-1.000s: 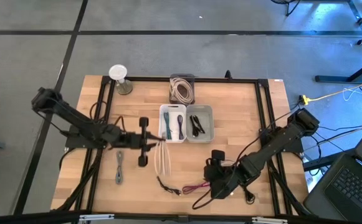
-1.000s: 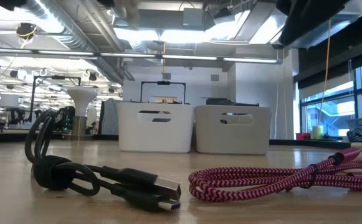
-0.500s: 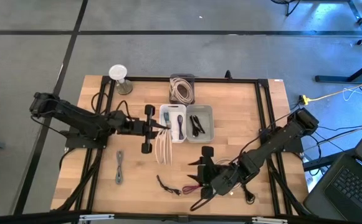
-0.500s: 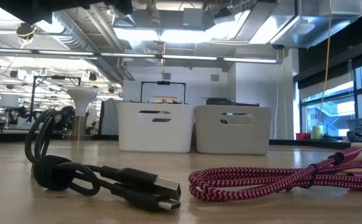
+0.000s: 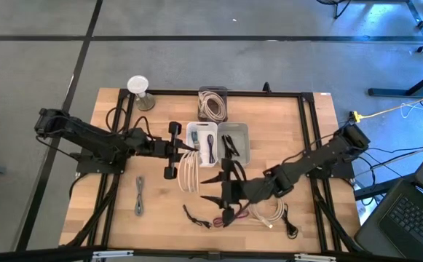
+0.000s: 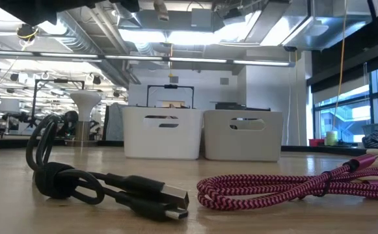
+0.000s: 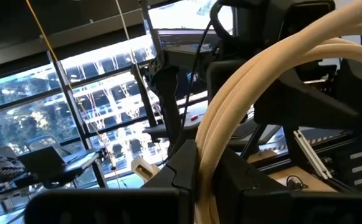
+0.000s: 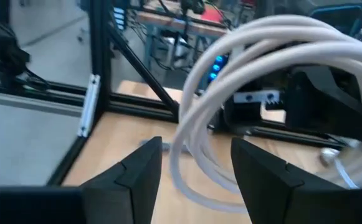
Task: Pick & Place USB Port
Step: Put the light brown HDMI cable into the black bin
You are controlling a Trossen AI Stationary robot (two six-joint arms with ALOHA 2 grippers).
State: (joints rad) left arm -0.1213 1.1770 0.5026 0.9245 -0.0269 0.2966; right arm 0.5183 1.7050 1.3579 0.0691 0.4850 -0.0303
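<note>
change: your right gripper [image 5: 211,189] has swung to the white cable [image 5: 190,173] | fingers: spread; left gripper [image 5: 184,149] pinching cable | handover likely

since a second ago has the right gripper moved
Yes. In the high view the right gripper has moved left toward the cable in the left gripper, fingers open.
</note>
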